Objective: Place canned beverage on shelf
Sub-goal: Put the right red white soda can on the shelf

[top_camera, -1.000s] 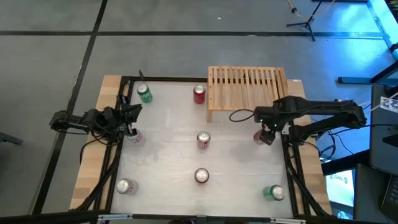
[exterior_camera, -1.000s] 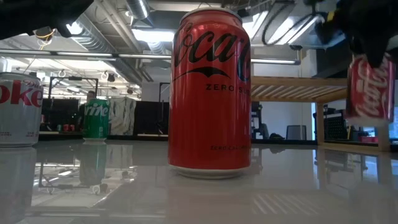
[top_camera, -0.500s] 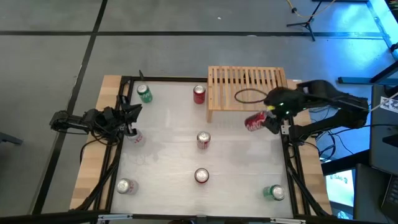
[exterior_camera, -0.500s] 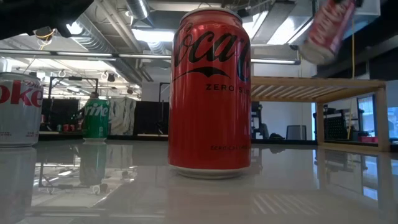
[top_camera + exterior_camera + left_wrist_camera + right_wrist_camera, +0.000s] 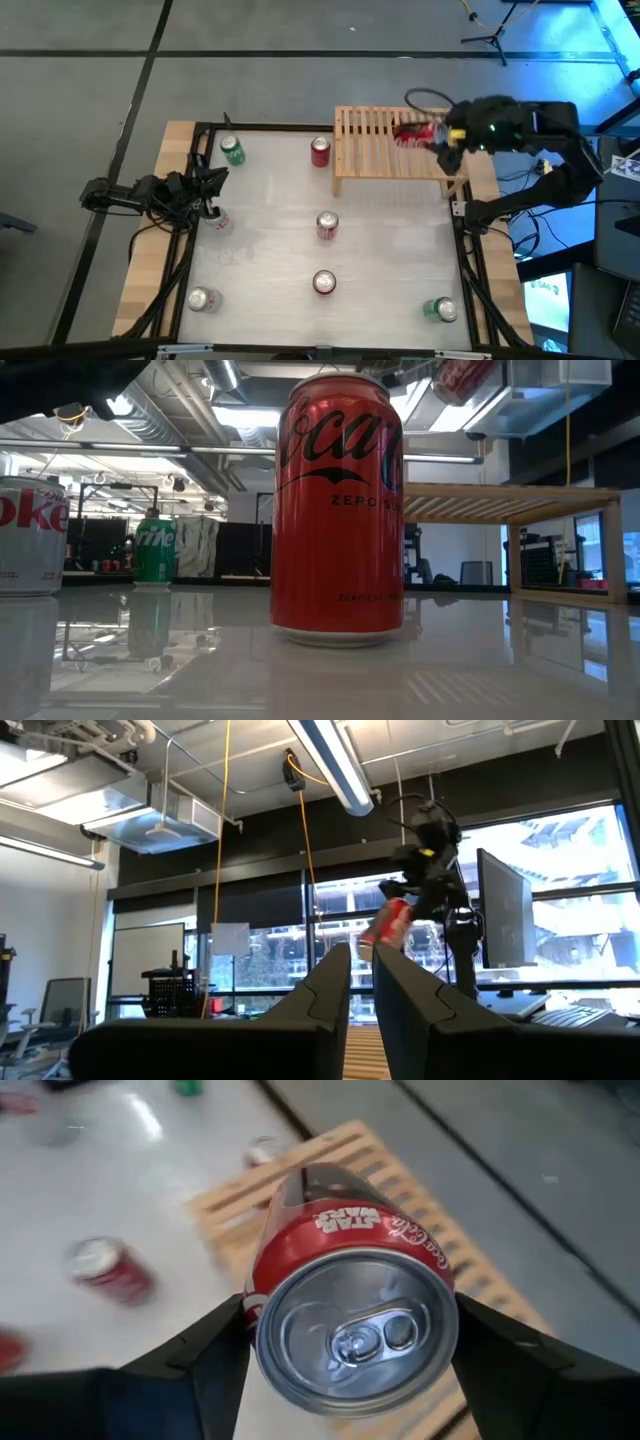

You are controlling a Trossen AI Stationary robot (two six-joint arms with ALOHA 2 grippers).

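From above, the right gripper (image 5: 447, 134) clamps a red can (image 5: 412, 132) in the upper right of the frame, held on its side over the shelf (image 5: 375, 150), its long axis pointing left across the slats. The left gripper (image 5: 213, 187), closed and empty, waits far left.

The right wrist view shows the can's lid (image 5: 358, 1330) between both fingers (image 5: 195, 1350), slats (image 5: 440, 1265) beyond; it likely needs turning upright.

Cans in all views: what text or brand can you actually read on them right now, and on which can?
"STAR WARS": red can held sideways by the right gripper.
"ZERO SU": big red can, low view; its small lower print is unreadable.
"oke": silver can.
"rite": green can.
Cans in the high view: too small to read.
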